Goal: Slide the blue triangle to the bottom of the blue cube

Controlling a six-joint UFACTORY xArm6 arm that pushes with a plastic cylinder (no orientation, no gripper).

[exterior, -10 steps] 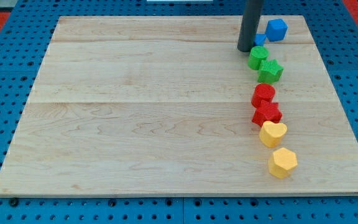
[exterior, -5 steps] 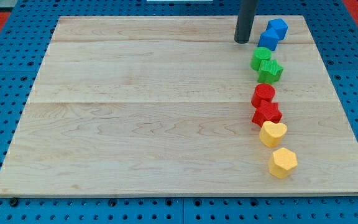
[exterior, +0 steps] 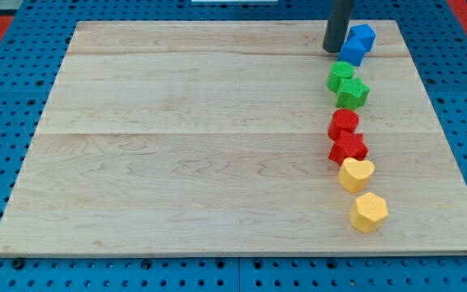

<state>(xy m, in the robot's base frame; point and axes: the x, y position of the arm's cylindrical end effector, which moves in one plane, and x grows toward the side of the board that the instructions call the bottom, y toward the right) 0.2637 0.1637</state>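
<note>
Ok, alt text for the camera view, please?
My tip sits just left of the blue triangle, which lies below-left of the blue cube at the wooden board's top right. Below them run two green, two red and two yellow blocks.

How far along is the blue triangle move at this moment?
Mostly done: the blue triangle sits just below and slightly left of the blue cube, touching or nearly so. In hand: my tip stands right beside the triangle's left edge. Left: at most a small nudge rightward to centre it under the cube.
</note>
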